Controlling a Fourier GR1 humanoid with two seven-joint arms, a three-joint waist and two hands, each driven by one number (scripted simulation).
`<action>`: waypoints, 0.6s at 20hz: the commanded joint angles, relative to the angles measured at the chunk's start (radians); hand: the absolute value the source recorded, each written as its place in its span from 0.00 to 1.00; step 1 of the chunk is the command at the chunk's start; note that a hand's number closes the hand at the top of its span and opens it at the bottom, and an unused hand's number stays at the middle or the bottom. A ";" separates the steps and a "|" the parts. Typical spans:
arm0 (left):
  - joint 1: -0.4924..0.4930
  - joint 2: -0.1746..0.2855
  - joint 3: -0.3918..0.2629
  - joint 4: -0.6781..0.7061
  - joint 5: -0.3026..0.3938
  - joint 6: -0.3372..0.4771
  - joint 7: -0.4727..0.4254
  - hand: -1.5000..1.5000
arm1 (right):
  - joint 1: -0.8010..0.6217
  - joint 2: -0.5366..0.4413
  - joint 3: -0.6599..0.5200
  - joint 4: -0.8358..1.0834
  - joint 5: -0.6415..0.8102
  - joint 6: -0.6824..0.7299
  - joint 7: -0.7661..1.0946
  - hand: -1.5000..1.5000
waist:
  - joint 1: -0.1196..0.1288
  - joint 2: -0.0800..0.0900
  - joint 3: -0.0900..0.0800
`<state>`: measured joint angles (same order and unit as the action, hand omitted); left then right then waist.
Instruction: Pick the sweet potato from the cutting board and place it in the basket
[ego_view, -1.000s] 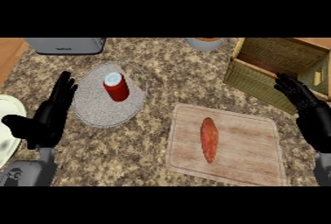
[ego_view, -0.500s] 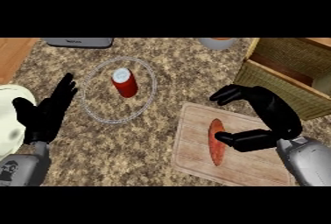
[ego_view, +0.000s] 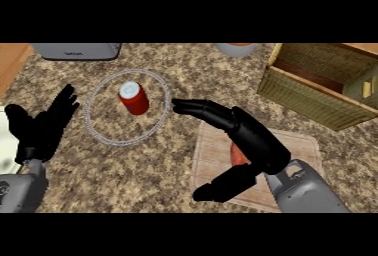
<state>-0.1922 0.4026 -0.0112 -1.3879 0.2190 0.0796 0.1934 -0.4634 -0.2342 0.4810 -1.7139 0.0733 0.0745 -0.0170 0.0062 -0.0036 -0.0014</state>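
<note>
On a speckled brown stone worktop (ego_view: 148, 170), the orange sweet potato (ego_view: 238, 156) lies on a pale wooden cutting board (ego_view: 299, 150), mostly hidden beneath the right hand (ego_view: 255, 137), whose fingers and thumb are spread apart above it. The left hand (ego_view: 40, 130) rests open at the left edge, fingers up. A wicker basket (ego_view: 310, 97) stands at upper right, a white-capped red can (ego_view: 134, 100) stands on a clear plate (ego_view: 87, 112), and lettering on a grey appliance (ego_view: 77, 50) is unreadable.

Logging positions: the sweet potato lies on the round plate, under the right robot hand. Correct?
No. The head view shows the sweet potato on the cutting board, under the right robot hand; the round plate holds a red can.
</note>
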 joint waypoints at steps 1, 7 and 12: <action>0.014 -0.027 -0.017 0.002 -0.019 0.019 0.000 0.50 | -0.104 -0.088 -0.014 -0.045 0.031 0.085 0.264 0.00 | -0.013 -0.004 -0.001; -0.024 0.010 0.023 0.030 0.004 -0.009 0.007 0.50 | -0.335 -0.294 -0.081 -0.012 0.165 0.224 0.546 0.00 | -0.022 -0.006 -0.004; -0.005 -0.019 0.001 0.016 -0.024 0.001 -0.008 0.50 | -0.451 -0.331 -0.175 0.038 -0.030 0.450 0.723 0.00 | -0.008 0.000 0.000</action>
<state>-0.1930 0.3969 0.0008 -1.3770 0.2141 0.0776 0.1938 -0.8344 -0.5240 0.3528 -1.7124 0.1246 0.3876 0.5857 -0.0044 -0.0080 -0.0033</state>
